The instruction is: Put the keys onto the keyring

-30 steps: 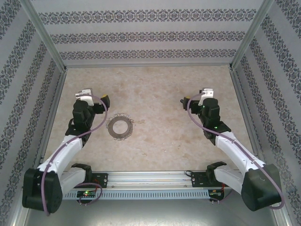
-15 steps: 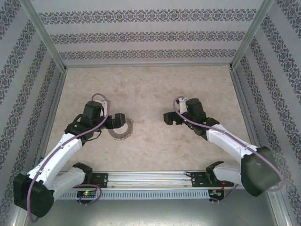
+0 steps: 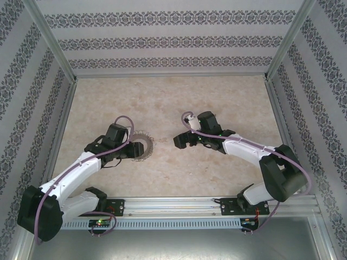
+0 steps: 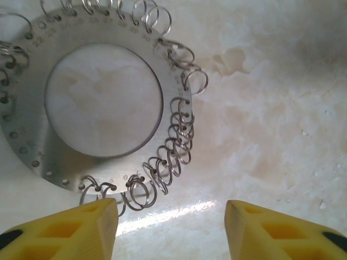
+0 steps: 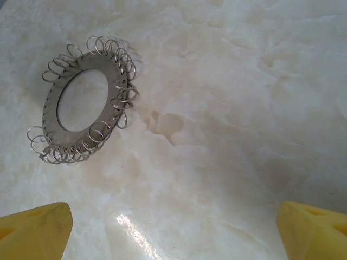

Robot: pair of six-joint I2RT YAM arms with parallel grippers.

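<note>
Okay, keyring (image 3: 148, 147) is lying flat on the worktop (image 3: 217, 97), a bit left of centre. Left hand (image 3: 132, 151) is hovering over the ring's left side, jaws standing partly apart and gripping nothing. In its wrist view one yellow fingertip (image 4: 81, 227) is sitting just beside the wire loops on the rim; whether it is touching them, cannot tell. Right hand (image 3: 181, 141) is hanging to the right of the ring, apart from it, jaws spread wide and empty, pointing toward the ring.

Wrist views close above shared keyring (image 4: 32, 146)
</note>
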